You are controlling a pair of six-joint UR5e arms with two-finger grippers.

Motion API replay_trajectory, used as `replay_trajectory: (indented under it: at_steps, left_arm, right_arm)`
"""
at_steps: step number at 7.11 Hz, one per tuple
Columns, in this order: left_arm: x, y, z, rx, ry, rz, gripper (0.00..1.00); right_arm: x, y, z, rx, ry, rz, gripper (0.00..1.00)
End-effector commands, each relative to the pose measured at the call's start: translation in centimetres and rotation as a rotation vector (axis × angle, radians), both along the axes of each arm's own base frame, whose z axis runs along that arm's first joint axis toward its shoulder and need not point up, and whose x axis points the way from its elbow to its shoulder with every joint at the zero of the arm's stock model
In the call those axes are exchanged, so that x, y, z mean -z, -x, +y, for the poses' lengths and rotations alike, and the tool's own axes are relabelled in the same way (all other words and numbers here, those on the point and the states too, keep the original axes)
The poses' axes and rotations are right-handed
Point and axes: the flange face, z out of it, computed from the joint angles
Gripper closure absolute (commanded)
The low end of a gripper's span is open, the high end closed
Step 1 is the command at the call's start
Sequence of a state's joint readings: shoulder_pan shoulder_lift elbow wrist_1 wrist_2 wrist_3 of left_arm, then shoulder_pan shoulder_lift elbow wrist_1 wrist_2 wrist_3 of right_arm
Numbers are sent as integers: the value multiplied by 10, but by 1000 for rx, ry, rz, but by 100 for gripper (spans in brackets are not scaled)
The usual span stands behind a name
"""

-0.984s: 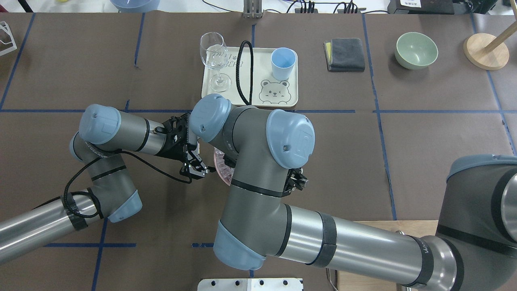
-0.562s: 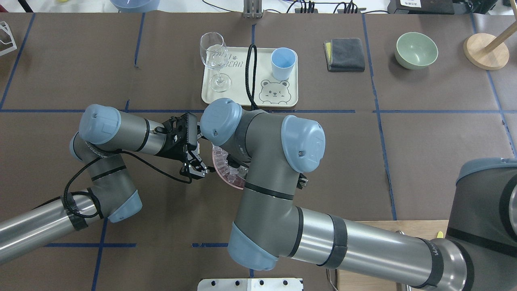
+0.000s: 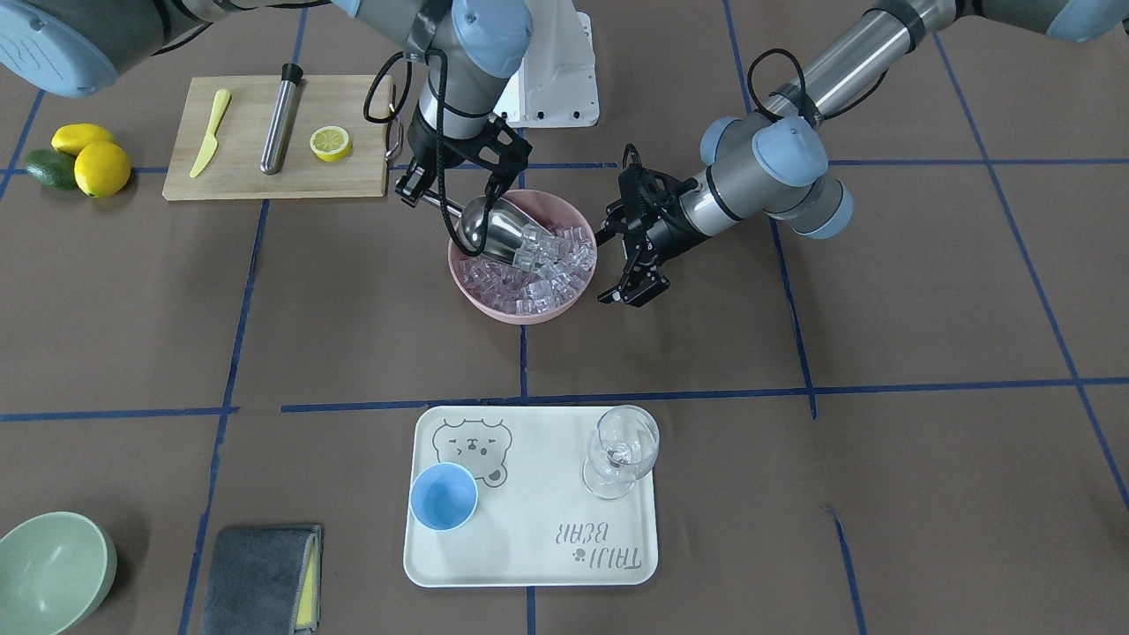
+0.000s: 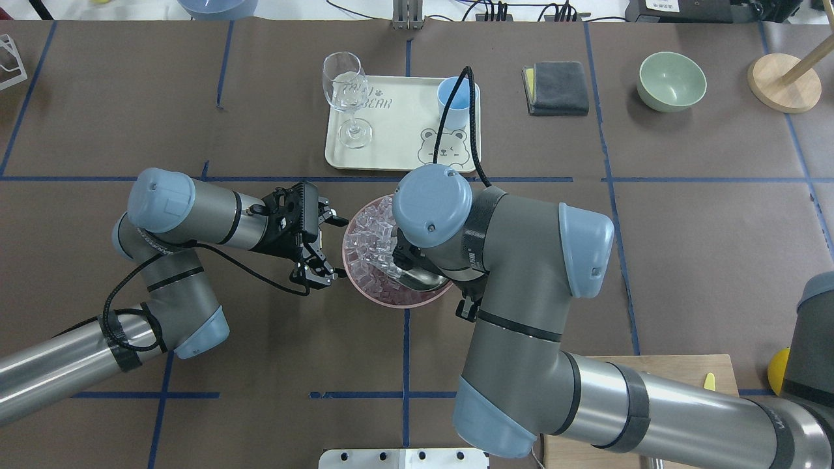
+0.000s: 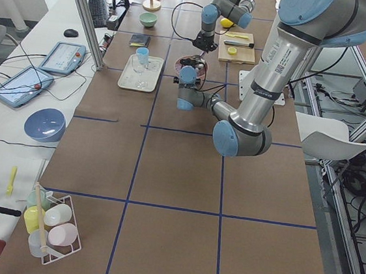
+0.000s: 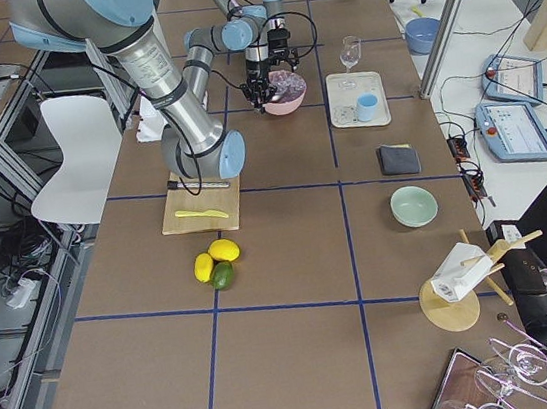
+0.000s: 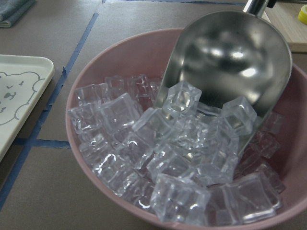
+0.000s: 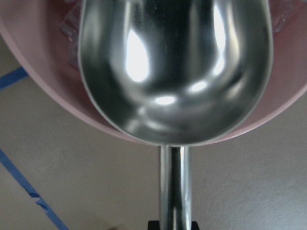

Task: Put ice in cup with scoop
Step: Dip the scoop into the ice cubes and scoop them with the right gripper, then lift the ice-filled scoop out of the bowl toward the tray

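Observation:
The ice [image 3: 551,265] is heaped in a pink bowl [image 3: 494,309] at the table's middle. My right gripper [image 3: 422,196] is shut on the scoop's rod handle. The steel scoop [image 3: 494,231] is tilted into the bowl's robot side, its mouth against the ice, with a few cubes at its lip in the left wrist view [image 7: 230,57]. The right wrist view shows the scoop's inside [image 8: 175,67] over the bowl rim. My left gripper [image 4: 332,249] is open and empty beside the bowl, apart from it. The light-blue cup [image 3: 444,496] stands empty on a cream tray [image 3: 529,564].
A clear wine glass [image 3: 620,451] stands on the tray too. A cutting board [image 3: 265,176] holds a yellow knife, a steel cylinder and a lemon half. Lemons and an avocado [image 3: 75,159] lie beside it. A green bowl [image 3: 48,569] and a grey cloth [image 3: 260,578] sit at the far edge.
My right arm has swung to the right in the overhead view, uncovering the pink bowl and the ice with the scoop in it. My left arm has stayed still.

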State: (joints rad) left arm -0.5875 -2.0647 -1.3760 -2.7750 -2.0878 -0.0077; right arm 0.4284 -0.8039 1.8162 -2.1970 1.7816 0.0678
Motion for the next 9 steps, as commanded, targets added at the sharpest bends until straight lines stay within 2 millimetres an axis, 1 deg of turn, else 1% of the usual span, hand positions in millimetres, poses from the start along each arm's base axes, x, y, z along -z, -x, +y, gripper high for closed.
replay_trajectory:
  at_steps: [1, 2, 4, 5, 8, 9]
  left_arm:
    - [0, 0, 0, 0, 0, 0, 0]
    - [1, 0, 0, 0, -1, 1, 0]
    - [2, 0, 0, 0, -2, 3, 0]
    - [2, 0, 0, 0, -2, 3, 0]
    - [2, 0, 0, 0, -3, 4, 0]
    - [2, 0, 0, -2, -2, 4, 0]
  right_arm:
    - [14, -36, -5, -64, -9, -77, 100]
    - [15, -46, 0, -145, 37, -96, 100]
    - [24, -63, -3, -162, 49, -153, 100]
    - [28, -83, -10, -194, 69, -181, 100]
    - [32, -129, -48, -414, 254, -219, 100]
    - [33, -140, -58, -502, 305, -221, 100]
